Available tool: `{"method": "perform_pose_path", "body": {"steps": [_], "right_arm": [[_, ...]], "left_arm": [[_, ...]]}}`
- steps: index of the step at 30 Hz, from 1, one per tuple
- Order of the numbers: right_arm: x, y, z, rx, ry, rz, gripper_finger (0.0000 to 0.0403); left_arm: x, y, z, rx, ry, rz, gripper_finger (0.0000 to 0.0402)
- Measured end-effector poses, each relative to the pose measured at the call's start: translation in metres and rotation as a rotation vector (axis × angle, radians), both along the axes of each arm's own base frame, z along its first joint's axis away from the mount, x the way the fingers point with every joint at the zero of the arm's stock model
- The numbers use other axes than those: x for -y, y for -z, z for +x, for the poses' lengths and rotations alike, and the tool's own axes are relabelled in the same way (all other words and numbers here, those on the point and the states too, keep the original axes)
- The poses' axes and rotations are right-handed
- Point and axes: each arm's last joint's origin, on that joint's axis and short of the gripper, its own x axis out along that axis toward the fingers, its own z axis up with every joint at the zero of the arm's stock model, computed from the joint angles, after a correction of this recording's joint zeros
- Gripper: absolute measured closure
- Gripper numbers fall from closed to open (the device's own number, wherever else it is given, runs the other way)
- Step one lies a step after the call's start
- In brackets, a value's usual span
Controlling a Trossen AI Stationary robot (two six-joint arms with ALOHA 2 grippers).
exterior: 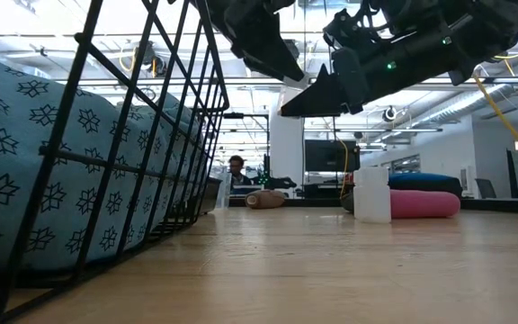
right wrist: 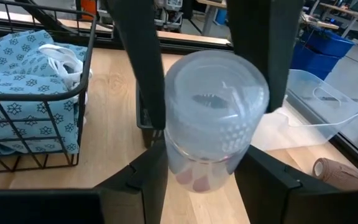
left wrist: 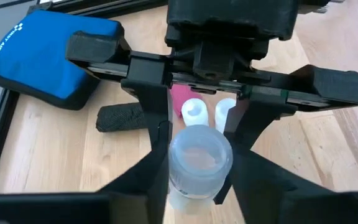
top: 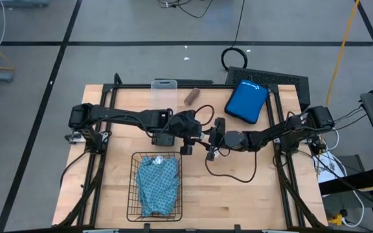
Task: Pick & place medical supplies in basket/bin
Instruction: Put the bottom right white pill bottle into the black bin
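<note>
A small clear round vial (left wrist: pixel 197 158) with a pale cap hangs in the air between both grippers, near the table's middle. My left gripper (top: pixel 188 141) comes from the left and my right gripper (top: pixel 210 146) from the right, and both are shut on it. Two white-capped vials (left wrist: pixel 193 111), a pink roll (left wrist: pixel 180 96) and a black block (left wrist: pixel 120 117) rest on the table below. The brown roll (top: pixel 191 97) lies near the far edge. The black wire basket (top: pixel 135 194) holds the folded teal cloth (top: pixel 158 184). My left gripper (left wrist: pixel 197 183) pinches the clear vial between its two fingers, one on each side of the vial's upper part (right wrist: pixel 166 93). It comes from the table's left, slanting down. The vial stands upright, lifted clear of the table. My right gripper (right wrist: pixel 204 171) pinches the same vial between its two fingers, on the lower body (right wrist: pixel 194 168) under the cap. It comes from the table's right, facing the left gripper. The vial stays upright and off the table.
A blue pouch (top: pixel 246 101) lies at the far right of the table, and a clear plastic box (top: pixel 164 90) at the far edge. The basket's wire wall (exterior: pixel 151 135) stands near the front left. Bare wood lies to the right of the basket.
</note>
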Motion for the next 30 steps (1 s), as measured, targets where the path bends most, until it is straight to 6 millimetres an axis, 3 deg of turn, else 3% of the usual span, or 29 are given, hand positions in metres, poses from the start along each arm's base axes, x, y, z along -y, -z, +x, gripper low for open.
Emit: {"method": "perform_pose_path", "body": {"steps": [2, 11, 19, 25, 30], "right_arm": [[0.000, 0.000, 0.000, 0.000, 0.000, 0.001, 0.0244], [0.000, -0.003, -0.001, 0.014, 0.002, 0.015, 0.0240], [0.000, -0.010, -0.009, -0.011, 0.004, 0.091, 0.0228], [0.002, -0.021, -0.022, -0.049, 0.033, 0.117, 0.0233], [0.003, -0.031, -0.029, -0.031, 0.035, 0.121, 0.0238]], "left_arm": [[0.000, 0.000, 0.000, 0.006, 0.000, 0.000, 0.0268], [-0.002, -0.009, -0.004, 0.031, -0.042, -0.013, 0.0268], [-0.018, -0.050, -0.048, 0.107, -0.186, -0.017, 0.0268], [-0.029, -0.039, -0.095, 0.169, -0.269, -0.079, 0.0268], [-0.038, -0.006, -0.127, 0.201, -0.365, -0.142, 0.0268]]}}
